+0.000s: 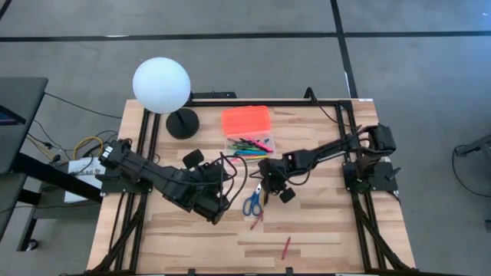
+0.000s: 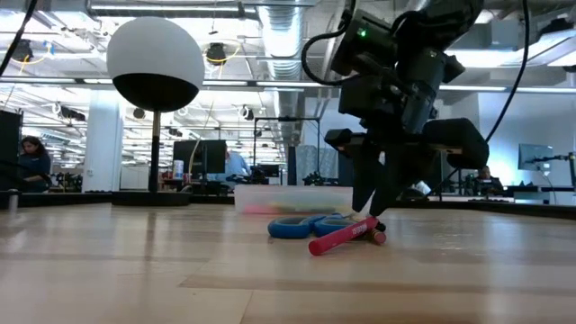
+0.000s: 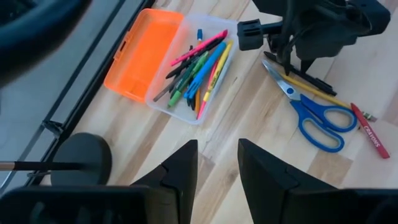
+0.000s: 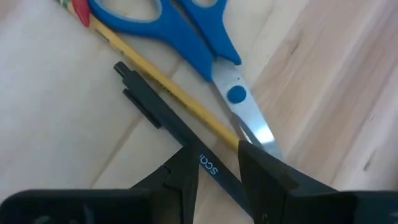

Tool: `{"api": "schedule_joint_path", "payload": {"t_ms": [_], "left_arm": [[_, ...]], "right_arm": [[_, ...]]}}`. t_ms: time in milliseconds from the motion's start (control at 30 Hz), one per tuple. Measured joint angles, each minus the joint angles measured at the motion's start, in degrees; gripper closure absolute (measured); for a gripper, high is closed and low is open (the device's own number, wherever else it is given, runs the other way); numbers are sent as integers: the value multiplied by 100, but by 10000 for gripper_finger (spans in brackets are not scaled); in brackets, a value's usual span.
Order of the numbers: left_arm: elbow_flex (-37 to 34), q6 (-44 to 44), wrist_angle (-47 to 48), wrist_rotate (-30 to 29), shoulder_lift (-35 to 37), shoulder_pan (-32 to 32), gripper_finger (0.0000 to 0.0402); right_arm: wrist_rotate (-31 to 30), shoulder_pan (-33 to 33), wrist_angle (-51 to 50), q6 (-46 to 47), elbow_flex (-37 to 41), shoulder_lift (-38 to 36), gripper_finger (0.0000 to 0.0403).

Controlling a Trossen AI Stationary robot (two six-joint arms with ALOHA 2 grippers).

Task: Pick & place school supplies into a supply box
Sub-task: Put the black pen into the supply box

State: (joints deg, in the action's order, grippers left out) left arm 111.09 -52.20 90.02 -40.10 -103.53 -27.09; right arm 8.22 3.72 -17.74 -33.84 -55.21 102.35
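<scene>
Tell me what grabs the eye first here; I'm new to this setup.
The white globe lamp at the table's back left corner stands out most. Beside it, the open box with its bright orange lid holds colourful pens. At mid-table, the right gripper straddles a black pen next to blue scissors.

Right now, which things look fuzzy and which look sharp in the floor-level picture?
In the low view, the red crayon and blue scissors near the right pincer look sharp; the supply box behind them is a pale blur. In the left wrist view, that box looks crisp.
</scene>
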Motion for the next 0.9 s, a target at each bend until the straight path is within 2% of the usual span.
{"api": "schedule_joint_path", "payload": {"t_ms": [133, 900], "left_arm": [[0, 36, 0, -7, -2, 2, 292], [0, 165, 0, -124, -7, 0, 292]], "right_arm": [[203, -64, 9, 8, 4, 2, 296], [402, -82, -216, 25, -177, -29, 296]]}}
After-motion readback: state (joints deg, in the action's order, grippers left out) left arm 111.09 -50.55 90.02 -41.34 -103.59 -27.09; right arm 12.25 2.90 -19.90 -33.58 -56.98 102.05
